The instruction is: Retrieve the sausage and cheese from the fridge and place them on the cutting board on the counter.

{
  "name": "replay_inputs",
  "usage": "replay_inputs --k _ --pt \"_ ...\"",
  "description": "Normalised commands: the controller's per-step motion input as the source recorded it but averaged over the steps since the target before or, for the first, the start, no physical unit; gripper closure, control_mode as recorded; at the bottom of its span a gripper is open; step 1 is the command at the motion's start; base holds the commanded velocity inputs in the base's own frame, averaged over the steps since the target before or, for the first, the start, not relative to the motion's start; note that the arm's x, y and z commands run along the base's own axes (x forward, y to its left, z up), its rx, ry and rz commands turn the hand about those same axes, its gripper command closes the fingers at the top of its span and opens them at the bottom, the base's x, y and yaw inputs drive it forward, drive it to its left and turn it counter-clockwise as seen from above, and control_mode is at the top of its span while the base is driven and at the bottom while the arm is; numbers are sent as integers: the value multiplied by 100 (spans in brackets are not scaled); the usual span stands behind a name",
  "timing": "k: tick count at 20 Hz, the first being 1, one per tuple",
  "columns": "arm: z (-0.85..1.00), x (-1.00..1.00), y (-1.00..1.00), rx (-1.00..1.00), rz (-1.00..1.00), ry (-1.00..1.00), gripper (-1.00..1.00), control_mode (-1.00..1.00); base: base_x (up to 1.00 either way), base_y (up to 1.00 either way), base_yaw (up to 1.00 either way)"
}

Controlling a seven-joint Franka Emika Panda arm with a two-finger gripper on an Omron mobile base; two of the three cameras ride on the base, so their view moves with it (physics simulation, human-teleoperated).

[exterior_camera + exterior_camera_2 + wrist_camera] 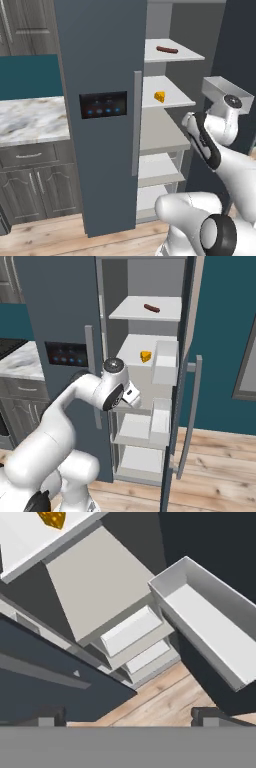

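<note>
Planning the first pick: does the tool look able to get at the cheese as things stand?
Probably yes: the fridge door is open, the cheese sits alone on its shelf, and the open tool is empty.

Light wood plank floor (45,237) along the room's base; teal wall (220,316) on the right, grey-framed window (248,363) at its far right edge; dark stovetop (9,347) at far left
</note>
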Motion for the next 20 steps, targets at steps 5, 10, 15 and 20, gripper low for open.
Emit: replay_inputs --k 5,10,15,20 --pt "7 63 11 -15 13 -2 -100 -100 0 0 0" --pt "-3 58 1 -9 8 -14 -100 -100 0 0 0" --pt "15 59 0 -5 9 6 -100 -100 0 0 0" --pt "24 56 0 -14 10 13 -100 -100 0 0 0"
